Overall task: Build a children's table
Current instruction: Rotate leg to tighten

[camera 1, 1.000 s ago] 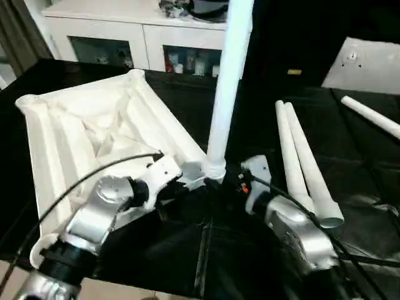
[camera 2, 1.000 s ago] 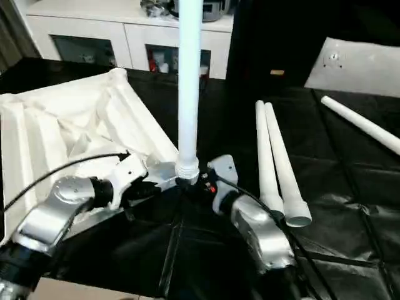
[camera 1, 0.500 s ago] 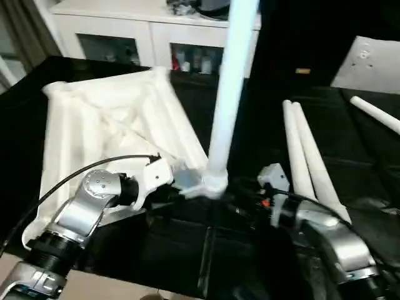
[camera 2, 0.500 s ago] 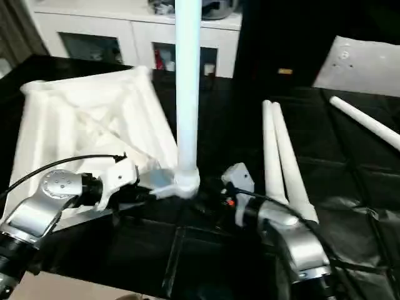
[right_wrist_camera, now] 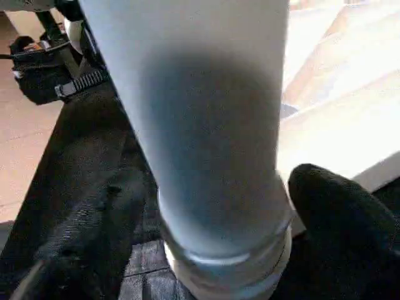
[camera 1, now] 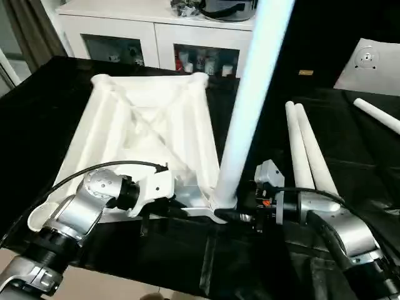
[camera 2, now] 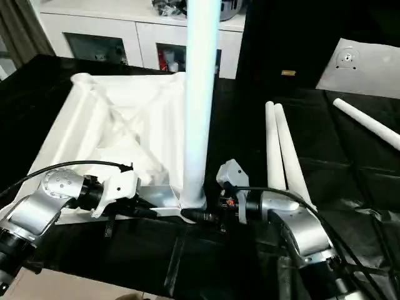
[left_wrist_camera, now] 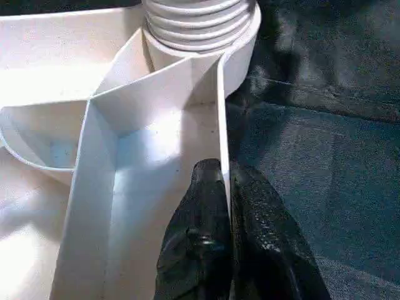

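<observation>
The tabletop (camera 1: 147, 134) lies underside up on the black surface (camera 1: 75, 87), ribs showing, filling the 9 to 12 o'clock part of the head view. One edge faces the robot, and in the socket (left_wrist_camera: 240, 44) at its right end a leg (camera 1: 250, 100) stands nearly upright, its long axis rising out of the top of the view and leaning slightly toward 1 o'clock. Its ribbed foot sits in the socket.

The left gripper (left_wrist_camera: 224, 181) reaches in from 8 o'clock, its fingers (left_wrist_camera: 203, 219) pinched narrowly on the thin rim wall (left_wrist_camera: 220, 125) of the tabletop just beside that socket. The right gripper (right_wrist_camera: 206, 212) comes in level from 4 o'clock, its fingers (right_wrist_camera: 337, 212) spread wide on either side of the leg's base; whether they press on it cannot be told.

Two more legs (camera 1: 306, 150) lie side by side at 3 o'clock, their long axes running away from the robot, touching along their length. A fourth leg (camera 1: 377, 115) lies at 2 o'clock, angled, well apart from them.
</observation>
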